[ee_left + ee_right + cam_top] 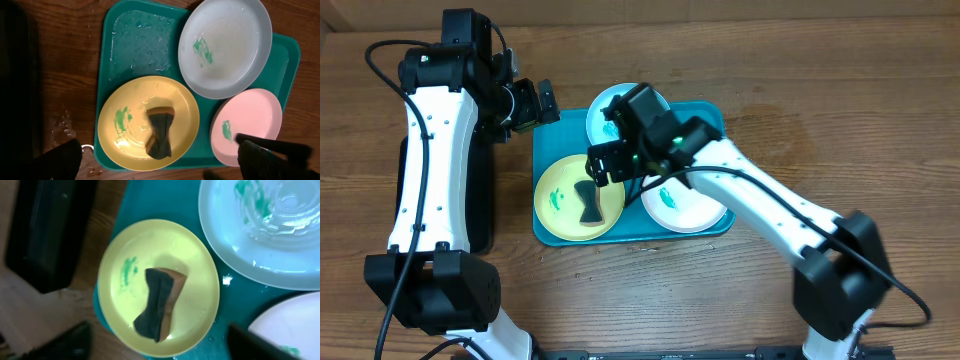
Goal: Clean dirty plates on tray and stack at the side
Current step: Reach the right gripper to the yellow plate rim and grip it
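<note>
The turquoise tray (710, 120) holds three plates, each with a green smear. The yellow-green plate (560, 200) carries a dark sponge (587, 200). The light blue plate (605, 110) is partly hidden by my right arm. The white plate (685, 208) sits at the right. My right gripper (608, 160) is open, well above the yellow-green plate (190, 255), with the sponge (157, 302) below its fingers (160, 347). My left gripper (535, 103) is open and empty, over the tray's far left corner. The left wrist view shows the tray (140, 45) and all three plates from above its fingers (160, 167).
A black tray (485, 200) lies left of the turquoise tray, under my left arm, and shows in the right wrist view (50, 230). Water drops (62, 125) lie on the wooden table beside the tray. The tray's bare corner is wet.
</note>
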`<state>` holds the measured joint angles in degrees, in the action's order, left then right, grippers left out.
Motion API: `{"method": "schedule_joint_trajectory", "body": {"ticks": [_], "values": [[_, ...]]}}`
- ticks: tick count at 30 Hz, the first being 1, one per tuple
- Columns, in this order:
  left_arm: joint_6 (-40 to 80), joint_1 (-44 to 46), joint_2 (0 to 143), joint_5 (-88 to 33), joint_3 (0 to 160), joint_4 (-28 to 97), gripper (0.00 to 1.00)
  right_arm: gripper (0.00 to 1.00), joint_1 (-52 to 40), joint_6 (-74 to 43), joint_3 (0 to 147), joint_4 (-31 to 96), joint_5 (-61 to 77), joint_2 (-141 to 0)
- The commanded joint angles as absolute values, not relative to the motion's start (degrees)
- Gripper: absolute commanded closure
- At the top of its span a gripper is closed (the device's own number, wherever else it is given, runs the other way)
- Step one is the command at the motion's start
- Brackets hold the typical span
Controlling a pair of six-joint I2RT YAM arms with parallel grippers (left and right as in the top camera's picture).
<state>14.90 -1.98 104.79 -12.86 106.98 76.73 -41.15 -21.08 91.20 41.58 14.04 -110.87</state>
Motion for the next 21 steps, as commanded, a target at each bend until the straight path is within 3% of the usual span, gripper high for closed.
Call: {"method": "schedule_joint_trajectory", "body": {"ticks": [1,6,18,21], "values": [[15.4,-1.8,104.7,-13.3,107.4,76.5,0.0,0.45,-41.7,-21.5,92.9,41.4,8.9,-115.2],[15.4,-1.8,104.7,-13.4,107.4,76.2,0.0,0.49,-42.0,-21.8,92.9,42.0,8.7,-120.3],[15.4,-1.8,104.7,-12.9,107.4,76.3,0.0,0.49,-42.0,-23.0,91.9,40.8,7.5,-124.5],[15.3,-1.8,104.7,-12.9,107.4,76.4,0.0,0.54,-42.0,-23.2,91.9,40.6,7.5,-125.3]]}}
